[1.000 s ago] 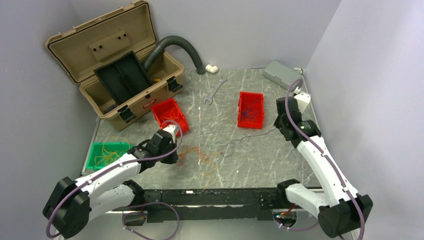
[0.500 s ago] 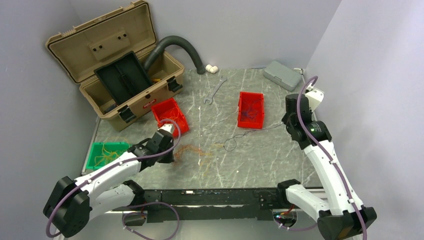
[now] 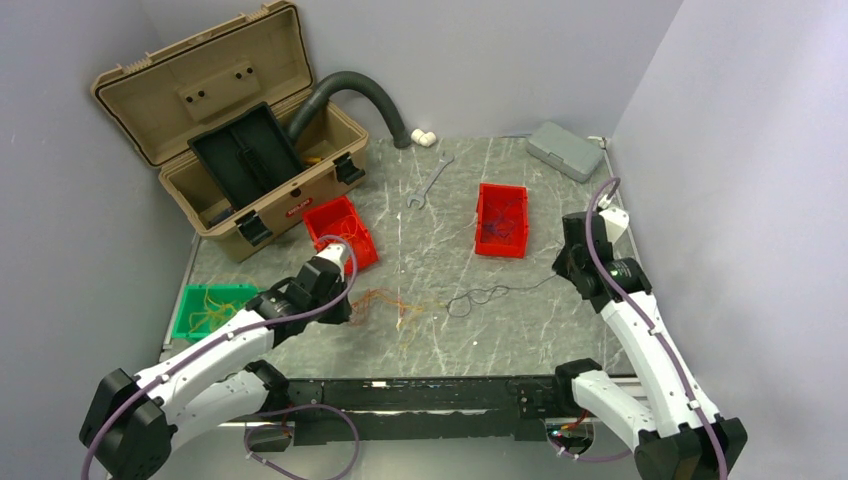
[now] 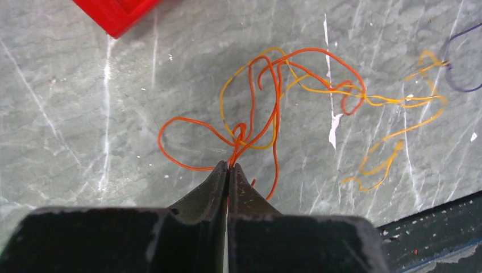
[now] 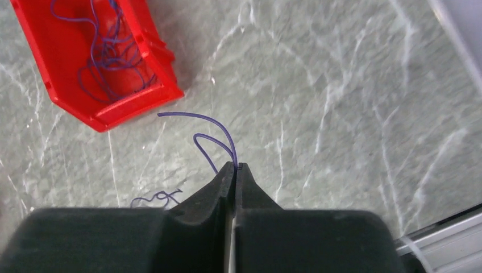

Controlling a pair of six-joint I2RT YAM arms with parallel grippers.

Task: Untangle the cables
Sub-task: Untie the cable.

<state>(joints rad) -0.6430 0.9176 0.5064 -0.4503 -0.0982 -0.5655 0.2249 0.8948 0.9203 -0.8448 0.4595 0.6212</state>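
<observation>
The cables (image 3: 420, 303) lie on the bench (image 3: 520, 340) between the two arms, strung out left to right. The left pincer (image 4: 228, 166) is clenched on the orange strands (image 4: 277, 96) at the left end. The right pincer (image 5: 235, 166) is clenched on the purple strand (image 5: 199, 116) at the right end. The long axis therefore runs pincer to pincer, and opening both pincers looks like the coming move. Orange loops knot with yellow (image 4: 392, 101) just beyond the left pincer, which is nearer the tangle. The purple runs thin and mostly free.
</observation>
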